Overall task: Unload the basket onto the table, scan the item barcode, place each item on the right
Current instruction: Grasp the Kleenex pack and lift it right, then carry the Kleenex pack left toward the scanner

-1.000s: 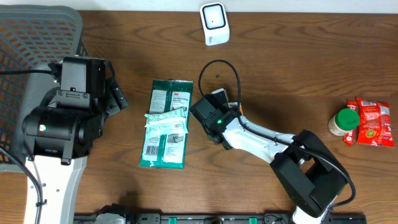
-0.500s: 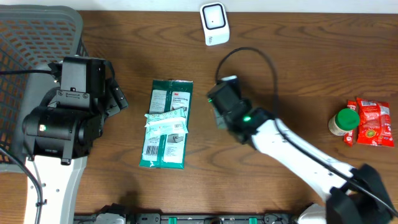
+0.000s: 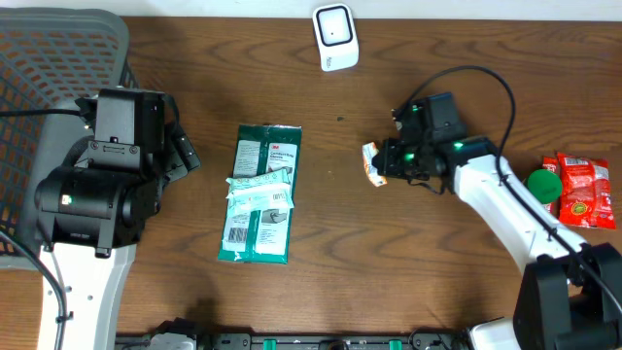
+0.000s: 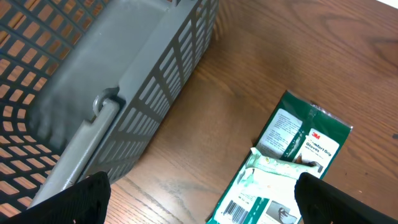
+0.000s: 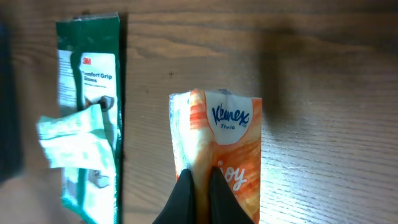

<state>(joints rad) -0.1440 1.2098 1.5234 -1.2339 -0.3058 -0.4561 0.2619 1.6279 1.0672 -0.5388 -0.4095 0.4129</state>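
Right tool swung rightward, clamped on tissue pack, left tool apart beside grey basket, contents unclear.

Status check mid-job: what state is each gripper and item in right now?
Right gripper: shut on orange Kleenex tissue pack.
Left gripper: open, empty.
Orange Kleenex tissue pack: held, logo facing wrist camera.
Green 3M package: flat on table, pale green packet lying on it.
White scanner: on table, untouched.
Grey mesh basket: nothing visible inside.
Green-lidded jar: upright, beside red packet.

White arms, black joints, fingers, cable; green LEDs.
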